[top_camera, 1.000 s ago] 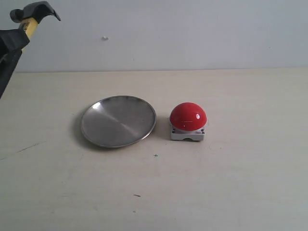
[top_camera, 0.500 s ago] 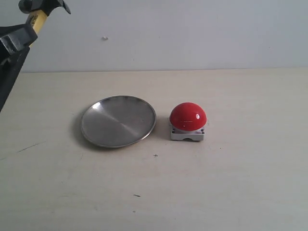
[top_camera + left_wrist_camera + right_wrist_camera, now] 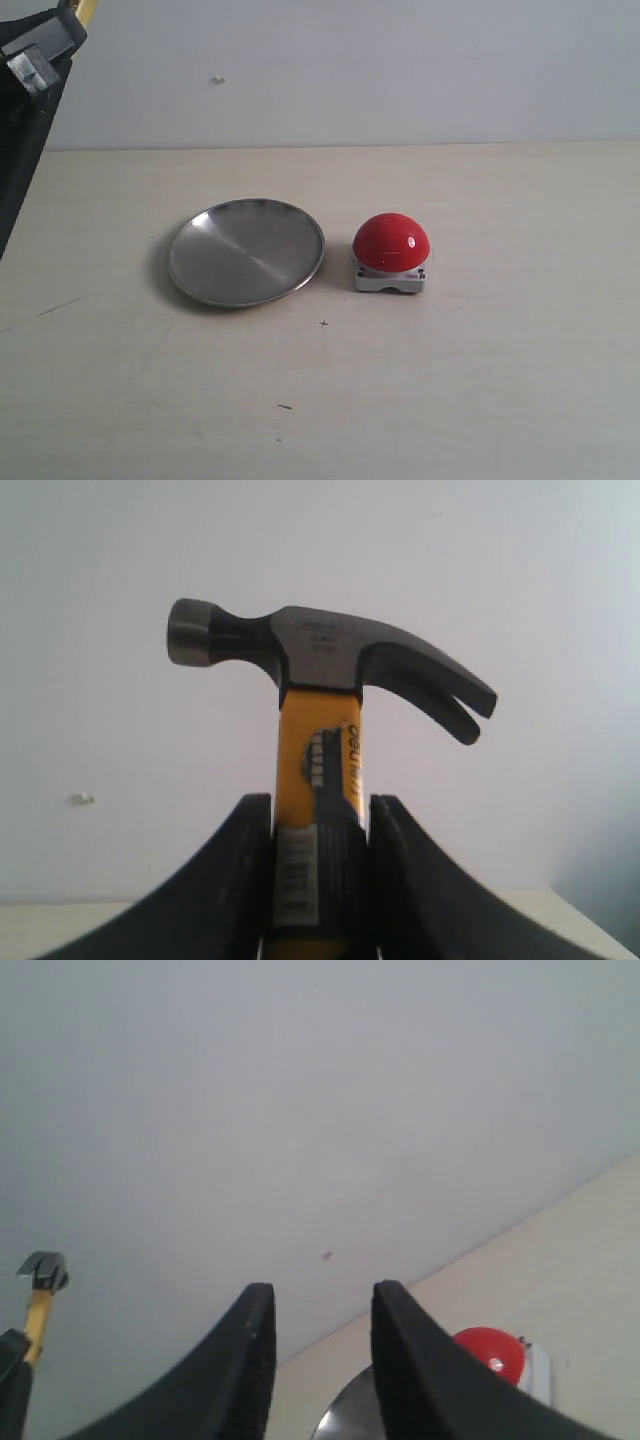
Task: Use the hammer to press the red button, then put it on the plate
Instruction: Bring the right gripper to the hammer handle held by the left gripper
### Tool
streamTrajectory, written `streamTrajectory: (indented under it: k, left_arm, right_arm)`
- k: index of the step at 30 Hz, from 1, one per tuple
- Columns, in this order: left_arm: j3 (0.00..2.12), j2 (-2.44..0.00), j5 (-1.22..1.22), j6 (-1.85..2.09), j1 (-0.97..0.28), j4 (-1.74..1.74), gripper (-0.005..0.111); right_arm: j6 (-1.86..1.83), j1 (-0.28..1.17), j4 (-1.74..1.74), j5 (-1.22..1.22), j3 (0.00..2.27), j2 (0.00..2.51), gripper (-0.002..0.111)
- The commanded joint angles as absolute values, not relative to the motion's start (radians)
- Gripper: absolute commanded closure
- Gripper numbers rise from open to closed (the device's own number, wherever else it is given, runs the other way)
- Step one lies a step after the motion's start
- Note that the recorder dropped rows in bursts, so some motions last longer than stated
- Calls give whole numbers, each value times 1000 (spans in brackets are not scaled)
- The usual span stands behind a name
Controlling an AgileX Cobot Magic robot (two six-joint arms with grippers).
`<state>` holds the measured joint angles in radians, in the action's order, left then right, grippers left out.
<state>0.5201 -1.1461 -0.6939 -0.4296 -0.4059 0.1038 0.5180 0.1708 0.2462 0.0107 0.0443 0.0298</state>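
We hold the hammer (image 3: 318, 730) clamped by its yellow neck between the left gripper (image 3: 318, 815) fingers, with its head standing clear above the fingertips. The right gripper (image 3: 315, 1305) is empty, its fingers a narrow gap apart. We judge the pressing step is in hand. The button (image 3: 390, 243) sits well below the left fingers, beyond the plate (image 3: 246, 252). Next we must carry the head over the dome and lower it squarely.

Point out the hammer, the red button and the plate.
hammer (image 3: 318, 652), left wrist view, on its dark head.
red button (image 3: 390, 242), exterior view, on the dome.
plate (image 3: 246, 252), exterior view, on its bare middle.
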Motion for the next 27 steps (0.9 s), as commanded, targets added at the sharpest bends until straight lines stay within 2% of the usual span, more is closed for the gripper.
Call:
streamTrajectory:
  k: [1,5,8,9,12,14,16,19,27]
  left_arm:
    - [534,-1185,-846,-453,-411,99,107]
    - [534,-1201,-924,-479,-411,99,107]
    - [534,-1201,-936,-479,-411,99,107]
    - [534,-1201,-934,-479,-411,101,107]
    - [534,-1201,-923,-479,-411,101,107]
    - [534,-1201,-914,-474,-411,123,107]
    - [534,-1201,-914,-451,-411,152,107]
    - [534,-1201,-914,-447,-411,152,107]
    - [534,-1201,-908,-419,-411,167,107]
  right_arm:
    - [524,304,221,47,117,141,67]
    - [530,471,173,198,156,417,67]
    - [684,613,-49,443,236,734,67]
    - [745,660,-138,533,300,901,67]
    - [798,734,-167,563,498,1241,67]
    - [816,762,-167,587,614,1407,63]
    - [838,802,-201,621,742,1595,48]
    - [842,824,-198,628,793,1656,40]
    - [948,826,-346,779,817,1671,40]
